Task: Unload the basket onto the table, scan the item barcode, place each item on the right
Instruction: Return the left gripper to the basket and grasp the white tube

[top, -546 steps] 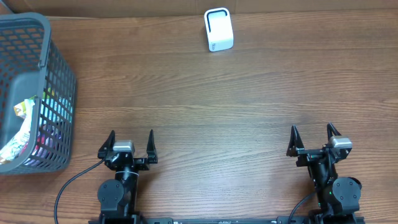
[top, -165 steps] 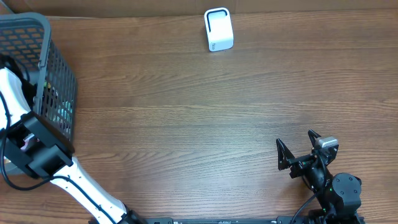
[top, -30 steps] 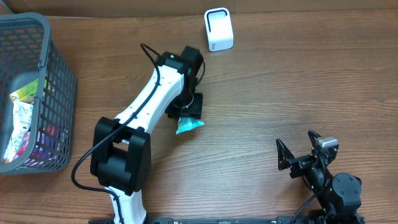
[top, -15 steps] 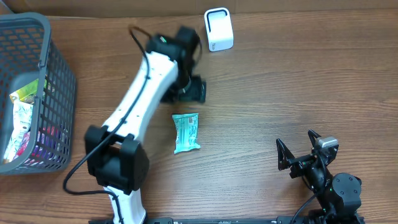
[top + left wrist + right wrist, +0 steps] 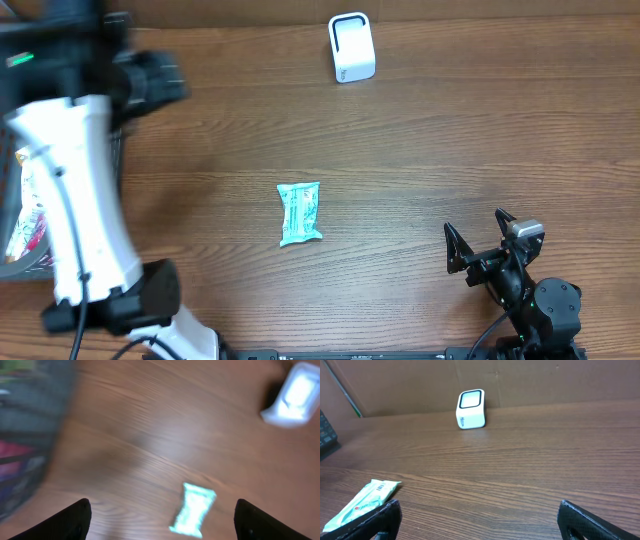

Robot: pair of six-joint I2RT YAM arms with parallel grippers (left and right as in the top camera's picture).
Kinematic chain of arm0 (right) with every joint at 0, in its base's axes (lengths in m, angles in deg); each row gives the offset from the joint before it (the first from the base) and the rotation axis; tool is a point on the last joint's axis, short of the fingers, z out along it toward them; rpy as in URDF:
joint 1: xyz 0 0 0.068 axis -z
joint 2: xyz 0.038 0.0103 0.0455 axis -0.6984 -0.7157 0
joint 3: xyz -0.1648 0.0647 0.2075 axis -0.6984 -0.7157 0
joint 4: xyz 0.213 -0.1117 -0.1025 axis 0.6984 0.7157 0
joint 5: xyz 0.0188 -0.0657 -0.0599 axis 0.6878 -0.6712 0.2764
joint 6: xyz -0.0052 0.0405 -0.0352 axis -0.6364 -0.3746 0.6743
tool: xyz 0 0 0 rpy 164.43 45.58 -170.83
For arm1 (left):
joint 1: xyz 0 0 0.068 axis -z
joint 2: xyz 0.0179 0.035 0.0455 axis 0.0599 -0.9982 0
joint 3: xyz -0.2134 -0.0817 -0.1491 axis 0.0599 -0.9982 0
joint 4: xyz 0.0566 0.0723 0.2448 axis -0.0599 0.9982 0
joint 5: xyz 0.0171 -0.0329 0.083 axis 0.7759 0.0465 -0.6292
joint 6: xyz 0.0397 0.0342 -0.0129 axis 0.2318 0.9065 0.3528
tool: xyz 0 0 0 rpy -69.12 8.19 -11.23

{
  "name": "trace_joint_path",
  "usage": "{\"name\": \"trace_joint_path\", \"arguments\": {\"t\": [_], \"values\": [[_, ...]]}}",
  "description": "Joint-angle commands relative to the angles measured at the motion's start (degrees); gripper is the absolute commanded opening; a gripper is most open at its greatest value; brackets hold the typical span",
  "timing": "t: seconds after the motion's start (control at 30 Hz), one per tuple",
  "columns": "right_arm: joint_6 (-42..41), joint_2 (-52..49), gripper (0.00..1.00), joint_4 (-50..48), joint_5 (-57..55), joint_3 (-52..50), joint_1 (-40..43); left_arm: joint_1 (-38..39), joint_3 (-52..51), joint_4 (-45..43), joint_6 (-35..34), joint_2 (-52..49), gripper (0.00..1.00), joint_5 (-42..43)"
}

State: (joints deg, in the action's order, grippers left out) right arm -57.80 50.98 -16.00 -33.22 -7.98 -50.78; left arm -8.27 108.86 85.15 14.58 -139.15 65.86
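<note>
A small flat packet [image 5: 299, 213], pale teal with a white printed panel and crimped ends, lies alone near the middle of the desk [image 5: 450, 130], its long side running front to back. The white scanner [image 5: 351, 47] stands upright well beyond it at the far edge. The left claw [image 5: 162, 510] hangs high above the desk, fingers wide, holding nothing. The right claw [image 5: 479, 510] sits low at the near edge, spread wide and empty.
</note>
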Motion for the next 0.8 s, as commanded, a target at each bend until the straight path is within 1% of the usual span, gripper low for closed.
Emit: {"name": "trace_joint_path", "arguments": {"t": [0.0,0.13,0.23,0.33,0.5,0.53,0.7,0.77], "values": [[-0.22,0.68,1.00,1.18,0.74,0.39,-0.37,-10.08,-2.29,0.39,0.52,3.91,0.83,-0.55],[-0.22,0.68,1.00,1.18,0.74,0.39,-0.37,-22.56,-5.18,0.28,-1.66,4.52,0.84,1.86],[-0.22,0.68,1.00,1.18,0.74,0.39,-0.37,-28.98,-7.89,-1.29,-2.73,4.44,0.85,1.84],[-0.22,0.68,1.00,1.18,0.74,0.39,-0.37,-33.14,-11.63,-3.65,-3.02,4.39,0.85,1.62],[-0.22,0.68,1.00,1.18,0.74,0.39,-0.37,-36.65,-19.37,-8.04,-3.56,4.37,0.87,1.64],[-0.22,0.68,1.00,1.18,0.74,0.39,-0.37,-37.03,-20.83,-8.92,-3.98,4.37,0.89,1.57],[-0.22,0.68,1.00,1.18,0.74,0.39,-0.37,-37.66,-27.98,-14.95,-3.76,4.15,0.91,0.70],[-0.22,0.68,1.00,1.18,0.74,0.39,-0.37,-37.66,-30.32,-17.46,-3.72,4.15,0.95,0.26]]}}
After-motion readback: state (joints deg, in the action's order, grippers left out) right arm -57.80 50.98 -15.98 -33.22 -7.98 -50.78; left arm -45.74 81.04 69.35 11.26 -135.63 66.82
